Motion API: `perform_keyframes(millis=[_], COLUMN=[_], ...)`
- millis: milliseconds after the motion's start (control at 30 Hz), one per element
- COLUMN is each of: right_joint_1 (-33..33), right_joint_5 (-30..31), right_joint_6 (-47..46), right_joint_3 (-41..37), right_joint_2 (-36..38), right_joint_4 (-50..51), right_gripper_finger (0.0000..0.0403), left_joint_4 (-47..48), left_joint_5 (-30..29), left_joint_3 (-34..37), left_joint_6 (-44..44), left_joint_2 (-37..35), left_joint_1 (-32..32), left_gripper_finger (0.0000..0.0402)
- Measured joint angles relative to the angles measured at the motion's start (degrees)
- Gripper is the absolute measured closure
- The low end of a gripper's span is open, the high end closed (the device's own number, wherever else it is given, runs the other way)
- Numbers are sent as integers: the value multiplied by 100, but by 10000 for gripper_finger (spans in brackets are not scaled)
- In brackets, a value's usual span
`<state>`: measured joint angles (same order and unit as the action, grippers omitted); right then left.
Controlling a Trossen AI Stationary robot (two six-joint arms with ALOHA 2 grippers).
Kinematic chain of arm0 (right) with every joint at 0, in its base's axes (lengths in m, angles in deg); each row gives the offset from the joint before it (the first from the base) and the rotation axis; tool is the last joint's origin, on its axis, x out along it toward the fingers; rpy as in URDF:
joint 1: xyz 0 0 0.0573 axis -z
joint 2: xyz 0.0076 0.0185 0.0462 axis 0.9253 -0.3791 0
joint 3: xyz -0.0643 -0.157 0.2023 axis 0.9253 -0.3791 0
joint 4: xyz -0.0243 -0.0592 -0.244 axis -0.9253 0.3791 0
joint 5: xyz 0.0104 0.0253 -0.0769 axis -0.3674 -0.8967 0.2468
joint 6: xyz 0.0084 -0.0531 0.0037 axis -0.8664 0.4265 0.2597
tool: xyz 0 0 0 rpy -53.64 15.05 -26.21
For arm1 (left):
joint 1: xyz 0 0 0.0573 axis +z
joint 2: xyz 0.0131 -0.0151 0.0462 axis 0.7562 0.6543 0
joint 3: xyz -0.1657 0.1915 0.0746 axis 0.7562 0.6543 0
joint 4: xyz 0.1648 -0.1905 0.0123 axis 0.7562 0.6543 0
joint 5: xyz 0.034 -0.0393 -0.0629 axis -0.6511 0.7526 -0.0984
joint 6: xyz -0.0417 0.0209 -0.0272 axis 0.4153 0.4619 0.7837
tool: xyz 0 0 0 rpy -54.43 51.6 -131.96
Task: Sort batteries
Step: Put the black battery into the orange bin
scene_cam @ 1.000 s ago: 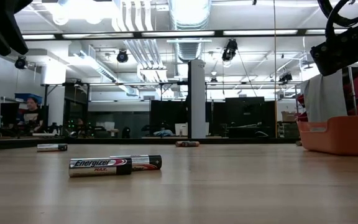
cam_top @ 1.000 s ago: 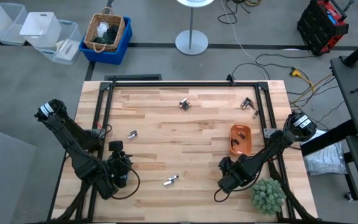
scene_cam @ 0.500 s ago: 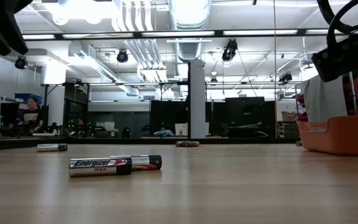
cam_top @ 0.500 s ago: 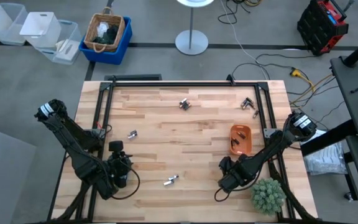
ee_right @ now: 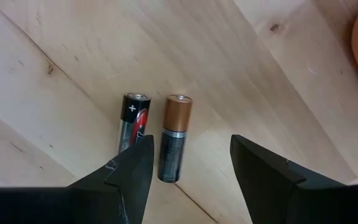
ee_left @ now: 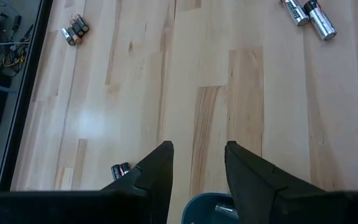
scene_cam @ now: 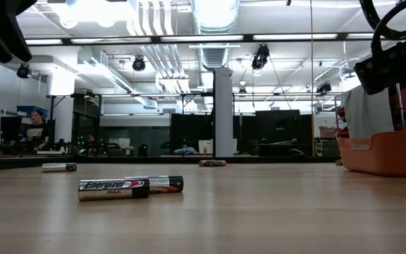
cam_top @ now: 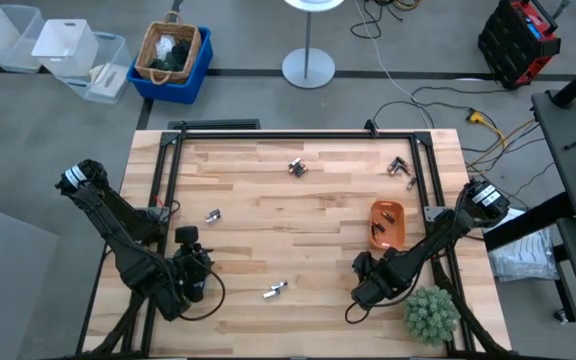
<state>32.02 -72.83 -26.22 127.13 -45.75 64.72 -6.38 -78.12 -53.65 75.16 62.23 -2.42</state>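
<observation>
Batteries lie scattered on the wooden table: a pair [cam_top: 274,290] near the front middle, two [cam_top: 213,215] at the left, and small clusters [cam_top: 296,167] [cam_top: 400,166] toward the far edge. My right gripper [ee_right: 188,168] hangs open above two batteries lying side by side, a black-and-red one [ee_right: 133,124] and a copper-topped one [ee_right: 174,137]. It touches neither. My left gripper [ee_left: 197,168] is open over bare wood at the front left, with a teal tray [ee_left: 213,208] just below it. An orange tray [cam_top: 387,224] holds several batteries.
A small green plant [cam_top: 431,313] stands at the front right corner beside my right arm. A black frame rail [cam_top: 164,170] runs round the table's edges. There is open wood across the middle of the table [cam_top: 308,235].
In the low view my right gripper has sunk a little toward the table. Nothing on the table has moved.
</observation>
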Motion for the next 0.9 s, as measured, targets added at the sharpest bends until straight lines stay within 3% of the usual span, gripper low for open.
perform_keyframes(millis=[533, 900], right_joint_1=[0, -2], right_joint_5=[132, 157], right_joint_6=[-57, 7], right_joint_3=[-187, -472], right_joint_2=[0, 25], right_joint_4=[-10, -239], right_gripper_finger=[201, 291], left_joint_4=[1, -23], left_joint_5=[0, 0], left_joint_3=[0, 0], left_joint_6=[0, 0], left_joint_2=[0, 0], left_joint_1=[-1, 0], left_gripper_finger=[277, 277])
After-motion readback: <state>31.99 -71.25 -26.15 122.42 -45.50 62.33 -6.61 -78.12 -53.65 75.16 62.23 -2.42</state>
